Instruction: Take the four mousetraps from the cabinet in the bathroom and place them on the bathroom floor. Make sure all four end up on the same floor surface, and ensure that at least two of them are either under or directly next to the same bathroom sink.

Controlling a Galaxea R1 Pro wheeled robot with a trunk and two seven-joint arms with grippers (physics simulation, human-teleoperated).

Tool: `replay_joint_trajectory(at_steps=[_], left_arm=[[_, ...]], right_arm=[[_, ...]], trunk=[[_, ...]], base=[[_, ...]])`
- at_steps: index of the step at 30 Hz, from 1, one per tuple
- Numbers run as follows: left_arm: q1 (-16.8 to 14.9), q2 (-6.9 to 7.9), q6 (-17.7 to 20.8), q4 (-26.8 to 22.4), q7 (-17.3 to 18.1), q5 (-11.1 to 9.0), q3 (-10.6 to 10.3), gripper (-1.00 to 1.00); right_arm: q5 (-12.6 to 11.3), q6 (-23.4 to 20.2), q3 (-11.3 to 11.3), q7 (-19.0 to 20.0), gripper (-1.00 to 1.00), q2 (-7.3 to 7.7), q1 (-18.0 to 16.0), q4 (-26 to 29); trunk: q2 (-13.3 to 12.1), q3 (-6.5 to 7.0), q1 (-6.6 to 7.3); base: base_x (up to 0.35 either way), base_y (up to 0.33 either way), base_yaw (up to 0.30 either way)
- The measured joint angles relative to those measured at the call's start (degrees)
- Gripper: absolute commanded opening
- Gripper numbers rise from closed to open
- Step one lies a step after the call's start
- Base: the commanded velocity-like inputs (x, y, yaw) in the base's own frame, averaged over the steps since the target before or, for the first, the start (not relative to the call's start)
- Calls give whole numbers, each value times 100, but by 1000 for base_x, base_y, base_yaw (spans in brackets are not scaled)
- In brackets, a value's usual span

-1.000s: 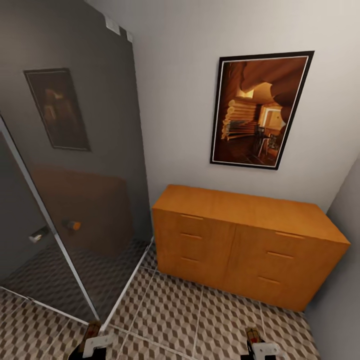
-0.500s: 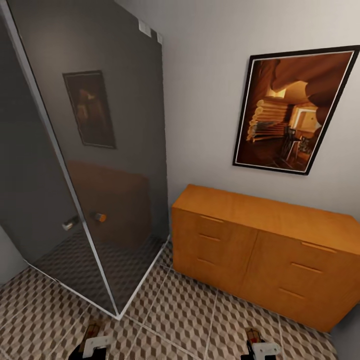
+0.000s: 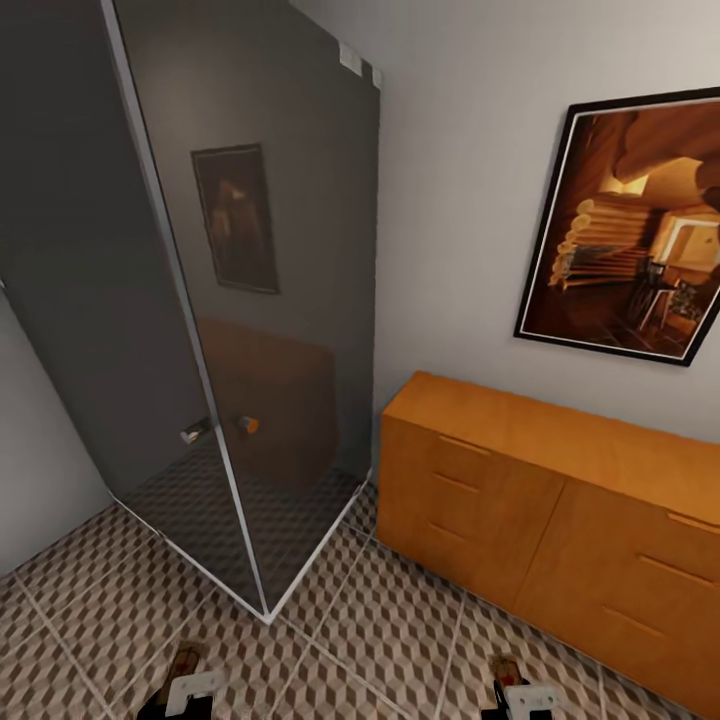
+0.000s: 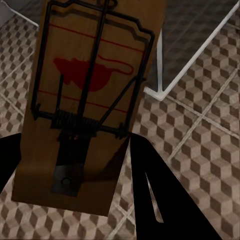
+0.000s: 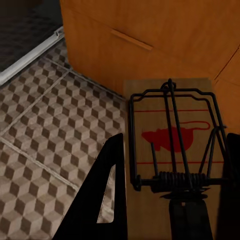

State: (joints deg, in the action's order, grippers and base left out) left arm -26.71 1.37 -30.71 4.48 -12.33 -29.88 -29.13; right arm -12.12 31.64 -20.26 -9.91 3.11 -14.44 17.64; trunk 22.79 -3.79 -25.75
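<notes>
Two mousetraps are in hand. One mousetrap [image 4: 85, 100], a brown board with a black spring bar and a red mouse mark, sits between the black fingers [image 4: 155, 200] of my left gripper [image 4: 75, 150], which is shut on it. My right gripper [image 5: 175, 145] is shut on another mousetrap [image 5: 172, 135]. In the head view the left gripper [image 3: 190, 672] and right gripper [image 3: 510, 675] hang low over the bathroom floor [image 3: 380, 620]. The orange-brown cabinet [image 3: 520, 480] stands ahead at the right with its drawers closed. The sink is out of view.
A dark glass shower enclosure [image 3: 250, 300] with a metal frame and a small handle [image 3: 195, 432] stands at the left, its corner reaching toward me. A framed picture [image 3: 630, 225] hangs above the cabinet. Patterned tiles lie open between shower and cabinet.
The camera has turned left: the cabinet and the picture have slid to the right of the view, and more of the shower glass shows. Both grippers keep their traps.
</notes>
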Motion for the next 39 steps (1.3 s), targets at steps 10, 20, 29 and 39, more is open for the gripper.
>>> replay_joint_trajectory(at_steps=[10,20,29,39], left_arm=[[0,0,0,-1,0,0,0,-100],[0,0,0,0,0,0,0,-100],[0,0,0,-1,0,1,0,-100],[0,0,0,0,0,0,0,-100]], right_arm=[[0,0,-2,-1,-100,-5,1,0],[0,1,-1,0,-100,-5,3,0],[0,8,-1,0,-100,-9,0,-1],[0,2,-3,-2,-100,-9,0,0]], trunk=[[0,0,0],[0,0,0],[0,0,0],[0,0,0]], base=[[0,0,272],[0,0,272],[0,0,272],[0,0,272]])
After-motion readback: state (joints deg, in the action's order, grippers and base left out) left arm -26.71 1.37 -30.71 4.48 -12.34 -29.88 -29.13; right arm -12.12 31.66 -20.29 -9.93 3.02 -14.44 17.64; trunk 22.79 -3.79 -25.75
